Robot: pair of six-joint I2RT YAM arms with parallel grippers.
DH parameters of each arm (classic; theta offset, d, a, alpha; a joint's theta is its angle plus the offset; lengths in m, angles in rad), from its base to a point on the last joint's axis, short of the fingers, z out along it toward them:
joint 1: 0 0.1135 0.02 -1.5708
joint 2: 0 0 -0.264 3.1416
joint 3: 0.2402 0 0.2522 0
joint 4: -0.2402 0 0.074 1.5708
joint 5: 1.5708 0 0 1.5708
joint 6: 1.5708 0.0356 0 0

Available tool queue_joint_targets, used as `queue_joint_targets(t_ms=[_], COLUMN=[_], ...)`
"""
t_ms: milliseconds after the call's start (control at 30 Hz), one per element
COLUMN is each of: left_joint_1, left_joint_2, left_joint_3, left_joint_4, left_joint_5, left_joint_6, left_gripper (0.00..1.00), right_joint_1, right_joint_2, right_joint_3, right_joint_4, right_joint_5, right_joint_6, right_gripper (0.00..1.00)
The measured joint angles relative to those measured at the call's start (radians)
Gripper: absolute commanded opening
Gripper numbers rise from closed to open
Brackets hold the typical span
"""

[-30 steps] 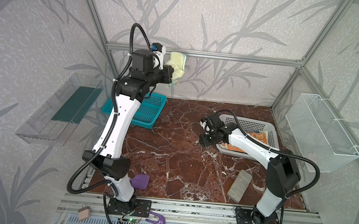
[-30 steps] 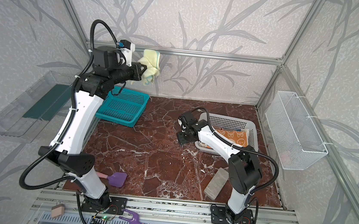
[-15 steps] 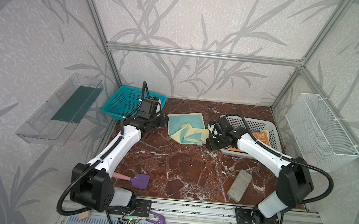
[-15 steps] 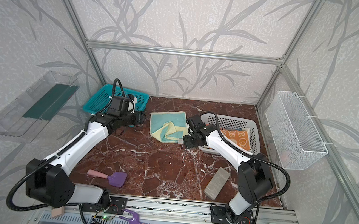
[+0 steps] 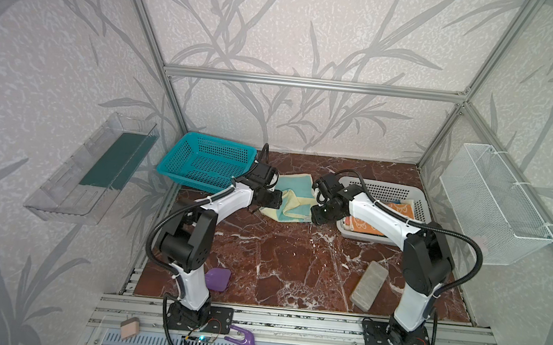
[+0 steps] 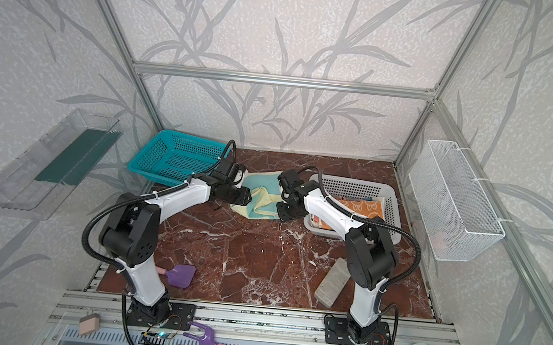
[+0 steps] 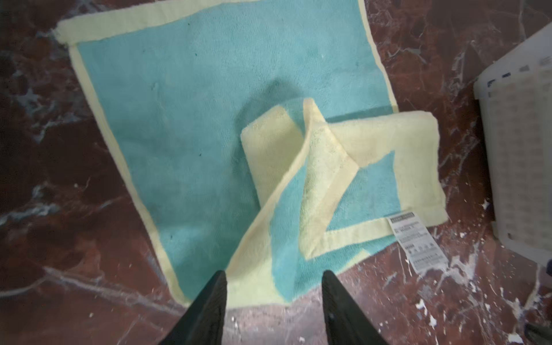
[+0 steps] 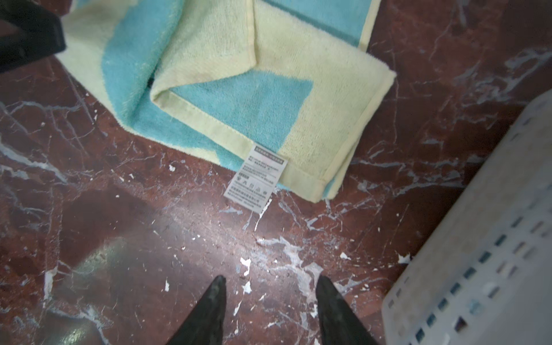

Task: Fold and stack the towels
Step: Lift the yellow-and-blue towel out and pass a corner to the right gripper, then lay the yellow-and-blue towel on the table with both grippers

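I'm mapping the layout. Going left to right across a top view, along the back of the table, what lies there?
Clear wall bin → teal basket → yellow-teal towel → white basket → wire basket.

Pretty bright, even light from overhead in both top views, with soft shadows and everything sharp. The wrist views are mushier: a glare patch on the marble tabletop (image 8: 98,263), a blurry white basket (image 8: 478,254), and a soft shadow on the teal towel (image 7: 179,119).

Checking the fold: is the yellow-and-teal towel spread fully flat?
No, one side of the towel lies doubled over and rumpled on itself.
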Motion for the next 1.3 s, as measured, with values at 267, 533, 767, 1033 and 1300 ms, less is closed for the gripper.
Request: queue_joint_targets(t_ms=[267,533,767,1033,1300], left_joint_1=[-0.013,-0.026,-0.026,-0.003,0.032], left_joint_2=[0.134,0.134,0.159,0.106,-0.159], left_joint_3=[0.203,0.201,0.172,-0.042,-0.290], left_joint_4=[-0.017,-0.013,0.009,0.029,0.027], left_joint_5=[-0.007,0.019,0.034,-0.010,-0.067], left_joint_6=[0.026,0.008,-0.009,-0.036,-0.066], left_gripper=[0.47,0.45,0.46,0.46,0.43], right_joint_1=[-0.012,-0.035,-0.039,-0.039,-0.003], right_joint_2=[0.211,0.328,0.343,0.270,0.044], right_joint_3=[0.191,0.277,0.291,0.230,0.060], right_joint_4=[-0.073,-0.139,-0.159,-0.147,-0.131], right_joint_5=[0.049,0.076,0.082,0.081,0.024], right_joint_6=[-0.015,-0.015,-0.022,-0.027,-0.016], right_gripper=[0.52,0.50,0.08,0.02,0.04])
